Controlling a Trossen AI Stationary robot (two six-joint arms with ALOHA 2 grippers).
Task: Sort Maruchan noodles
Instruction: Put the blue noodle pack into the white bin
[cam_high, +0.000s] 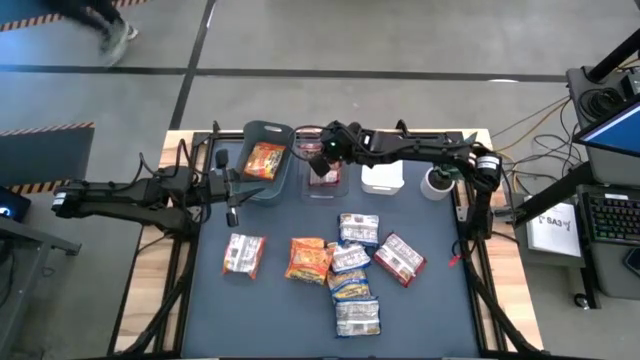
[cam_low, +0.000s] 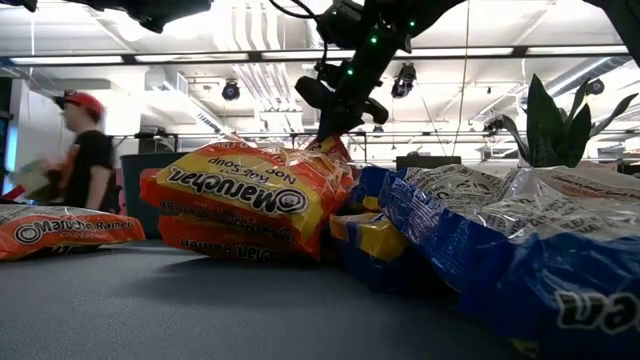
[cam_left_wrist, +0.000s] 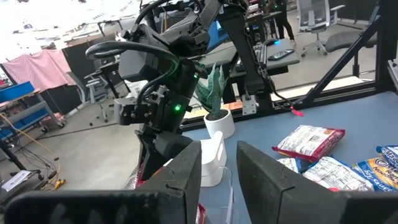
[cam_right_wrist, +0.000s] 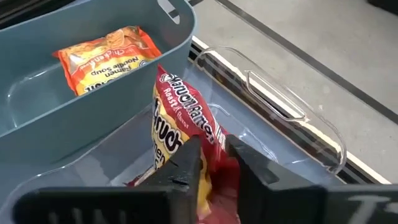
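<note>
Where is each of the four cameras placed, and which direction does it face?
High: above, straight down; both arms, teal bin.
Low: table height, level across packets; right arm descends.
Left wrist: past the open left gripper toward the right arm.
Right wrist: down past the right gripper, holding a red packet over the clear bin.
Shared: high and right wrist views show the teal bin's orange packet.

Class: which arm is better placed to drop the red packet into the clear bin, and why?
Right. Its end effector grips the red packet directly over the clear bin. The left end effector waits, empty, beside the teal bin.
</note>
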